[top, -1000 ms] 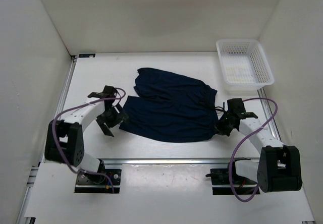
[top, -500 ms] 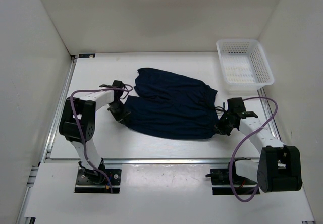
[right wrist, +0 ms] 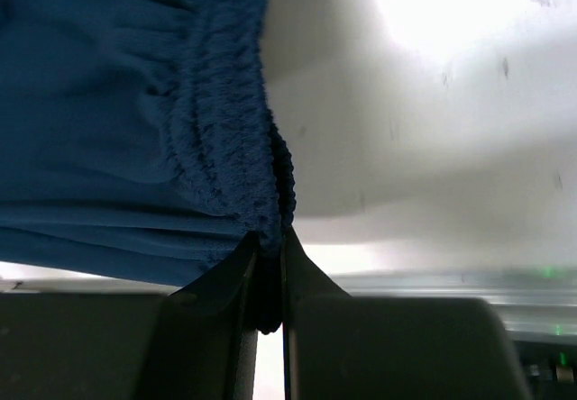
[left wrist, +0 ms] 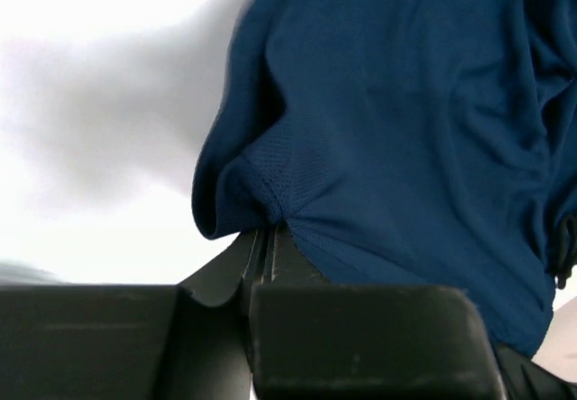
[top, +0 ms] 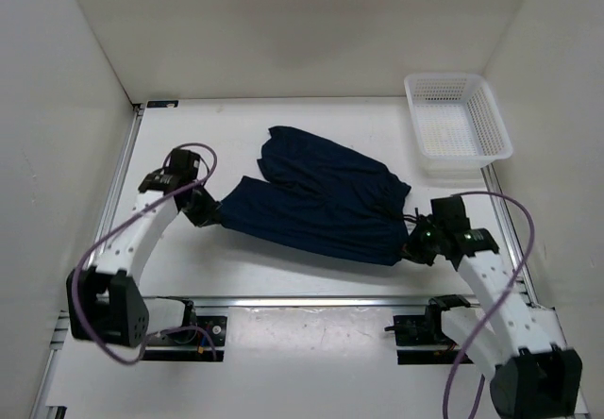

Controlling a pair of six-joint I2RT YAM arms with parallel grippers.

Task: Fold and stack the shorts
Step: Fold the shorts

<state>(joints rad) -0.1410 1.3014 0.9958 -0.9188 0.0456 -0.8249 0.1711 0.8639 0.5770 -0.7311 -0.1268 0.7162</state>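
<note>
The dark navy shorts (top: 316,202) hang stretched across the middle of the table, legs to the left and gathered waistband to the right. My left gripper (top: 209,213) is shut on the hem of the near leg (left wrist: 270,204); the cloth puckers where the fingers (left wrist: 293,265) pinch it. My right gripper (top: 415,246) is shut on the elastic waistband (right wrist: 243,148) at its near corner, the thick band wedged between the fingertips (right wrist: 306,269). A bit of drawstring (top: 412,217) pokes out beside the right gripper. The far leg (top: 283,150) lies on the table.
A white mesh basket (top: 457,122) stands at the far right corner. A metal rail (top: 311,300) runs along the table's near edge, with both arm bases in front of it. White walls enclose the table on the left, back and right.
The left gripper came in from the left, closed on the near leg's hem and pulled it left and up. The right arm rose and moved nearer with the waistband. The shorts now stretch between them.
</note>
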